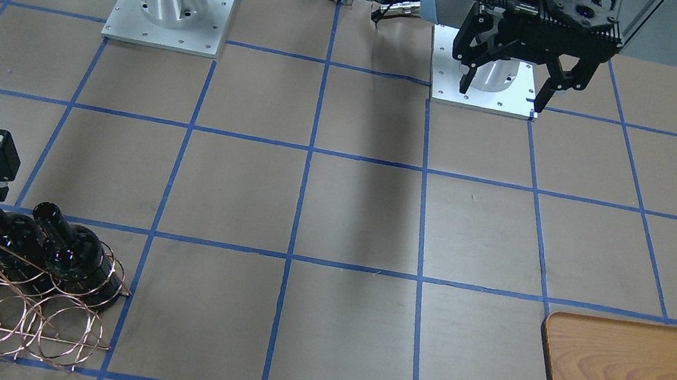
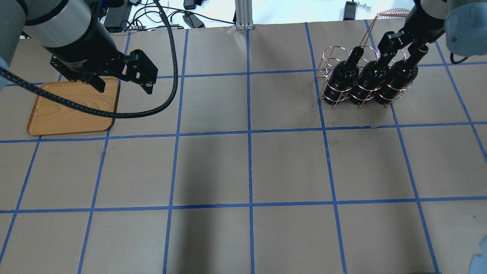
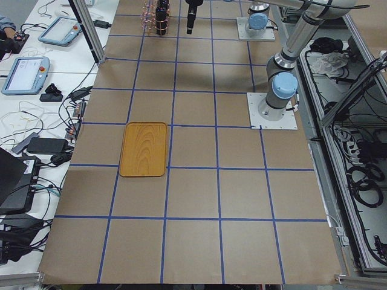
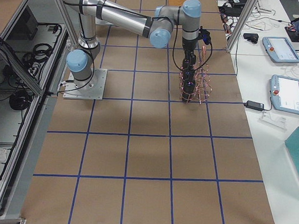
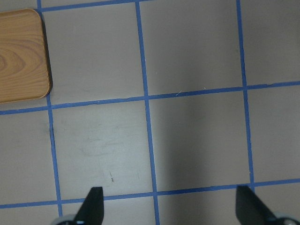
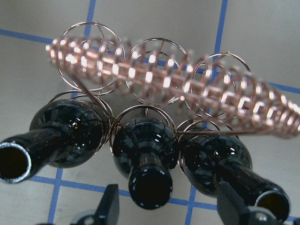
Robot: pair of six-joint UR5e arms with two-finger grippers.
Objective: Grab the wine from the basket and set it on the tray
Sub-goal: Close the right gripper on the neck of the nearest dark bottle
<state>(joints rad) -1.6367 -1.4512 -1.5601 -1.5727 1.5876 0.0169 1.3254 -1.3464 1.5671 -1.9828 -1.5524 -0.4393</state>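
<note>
Three near-black wine bottles stand in the front row of the copper wire basket point(image 2: 330, 57) at the far right: left point(image 2: 342, 78), middle point(image 2: 367, 80) and right point(image 2: 393, 82). My right gripper point(image 6: 169, 206) is open just above them. Its fingers stand on either side of the middle bottle's point(image 6: 147, 154) neck without touching it. The basket's twisted handle point(image 6: 164, 79) runs across behind the bottles. The wooden tray point(image 2: 68, 110) lies at the far left, with nothing on it. My left gripper point(image 2: 123, 87) is open and empty, raised over bare table to the right of the tray.
The basket's back row of loops point(image 1: 0, 319) holds nothing. Blue tape lines grid the brown table point(image 2: 247, 163). The two arm bases point(image 1: 169, 10) point(image 1: 488, 77) stand at the robot's edge of the table. Tablets and cables point(image 3: 30, 66) lie on the side bench.
</note>
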